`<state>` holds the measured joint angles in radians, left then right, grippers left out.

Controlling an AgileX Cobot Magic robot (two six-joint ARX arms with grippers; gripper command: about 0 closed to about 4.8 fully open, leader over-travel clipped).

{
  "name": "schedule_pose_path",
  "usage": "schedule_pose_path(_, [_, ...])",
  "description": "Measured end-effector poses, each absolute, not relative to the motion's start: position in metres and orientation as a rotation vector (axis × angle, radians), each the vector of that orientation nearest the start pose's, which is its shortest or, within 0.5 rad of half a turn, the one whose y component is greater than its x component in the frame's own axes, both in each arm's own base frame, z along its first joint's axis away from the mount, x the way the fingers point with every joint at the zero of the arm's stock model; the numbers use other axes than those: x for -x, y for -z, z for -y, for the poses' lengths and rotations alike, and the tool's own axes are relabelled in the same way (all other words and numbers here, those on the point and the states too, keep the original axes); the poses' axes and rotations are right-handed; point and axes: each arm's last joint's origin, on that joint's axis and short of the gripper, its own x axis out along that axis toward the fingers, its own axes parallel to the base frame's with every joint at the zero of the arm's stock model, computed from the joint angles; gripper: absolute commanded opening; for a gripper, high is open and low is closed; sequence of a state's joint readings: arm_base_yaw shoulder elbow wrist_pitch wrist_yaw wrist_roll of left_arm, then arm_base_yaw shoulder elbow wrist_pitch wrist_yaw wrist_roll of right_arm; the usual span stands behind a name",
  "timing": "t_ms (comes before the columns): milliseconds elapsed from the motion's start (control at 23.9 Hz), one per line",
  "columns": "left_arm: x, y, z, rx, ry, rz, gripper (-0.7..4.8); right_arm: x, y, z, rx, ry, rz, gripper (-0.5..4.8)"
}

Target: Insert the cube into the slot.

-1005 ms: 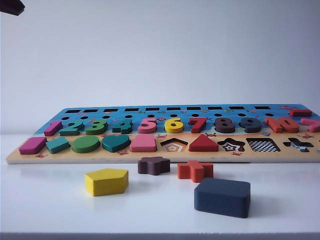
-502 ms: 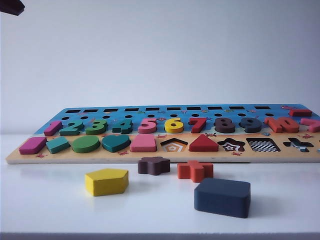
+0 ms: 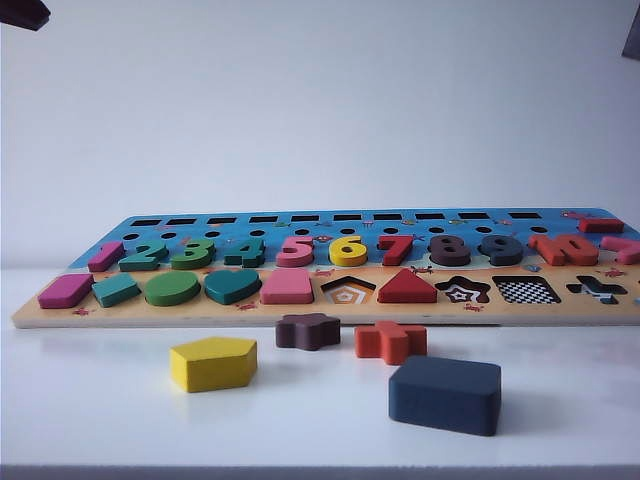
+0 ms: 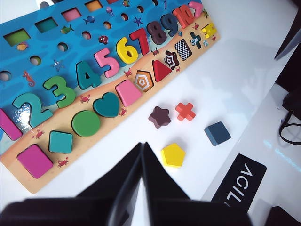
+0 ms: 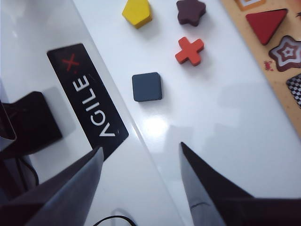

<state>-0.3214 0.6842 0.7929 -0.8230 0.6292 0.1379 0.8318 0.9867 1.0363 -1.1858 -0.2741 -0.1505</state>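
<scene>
Landmark: the long wooden puzzle board (image 3: 330,300) with coloured numbers and shape recesses.

Cube: flat dark navy-grey wooden block with rounded corners (image 3: 445,394), lying loose on the white tabletop (image 3: 100,420), in front of the board and apart from it. Same block in the right wrist view (image 5: 147,86). Nothing touches it.

Slot: rounded-rectangle recess with black-and-white checkered bottom (image 3: 526,290), in the board's front row between the star recess and the cross recess. Empty.

Other loose pieces in front of the board: yellow pentagon block (image 3: 213,363), dark maroon star block (image 3: 307,331), orange cross block (image 3: 390,341).

Change over the last second: a dark edge now shows at the upper right corner of the exterior view, absent before; probably the right arm swinging in. Blocks and board unmoved.

Right gripper (image 5: 141,162): jaws spread wide, empty, high above the tabletop, the cube ahead of them on the board side.

Left gripper (image 4: 142,155): jaws pressed together, empty, well off the board's front edge, high above the tabletop at the far left, away from the yellow pentagon.

Judgement: approach only begun; grasp and insertion both outstanding.
</scene>
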Motion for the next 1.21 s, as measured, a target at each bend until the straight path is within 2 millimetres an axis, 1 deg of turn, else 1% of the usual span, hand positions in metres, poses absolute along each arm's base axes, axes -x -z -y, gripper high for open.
schedule_pose_path(84, [-0.110,-0.297,0.055,-0.008,0.956,-0.667,0.10,-0.098,-0.302,-0.135,0.522,-1.064,-1.101,3.23])
schedule_pose_path(209, [-0.110,-0.297,0.055,-0.009,0.957,-0.664,0.10,-0.094,-0.295,-0.153,0.578,-1.067,-1.110,3.25])
schedule_pose_path(335, [-0.110,-0.297,0.055,-0.009,0.957,-0.664,0.10,-0.097,-0.289,-0.167,0.531,-1.042,-1.137,3.25])
schedule_pose_path(461, [-0.110,-0.297,0.055,-0.009,0.957,-0.664,0.10,-0.105,-0.282,-0.181,0.405,-0.964,-1.189,3.25])
schedule_pose_path(544, [-0.110,-0.297,0.055,-0.009,0.957,-0.664,0.10,-0.108,-0.278,-0.186,0.375,-0.943,-1.217,3.25])
schedule_pose_path(754, [-0.110,-0.297,0.055,-0.009,0.957,-0.664,0.09,-0.111,-0.269,-0.193,0.382,-0.939,-1.273,3.25])
schedule_pose_path(1047, [-0.110,-0.297,0.055,-0.009,0.957,-0.663,0.09,-0.117,-0.254,-0.203,0.484,-0.987,-1.297,3.25])
schedule_pose_path(1214, [-0.110,-0.297,0.055,-0.009,0.957,-0.664,0.09,-0.118,-0.252,-0.205,0.552,-1.040,-1.271,3.57])
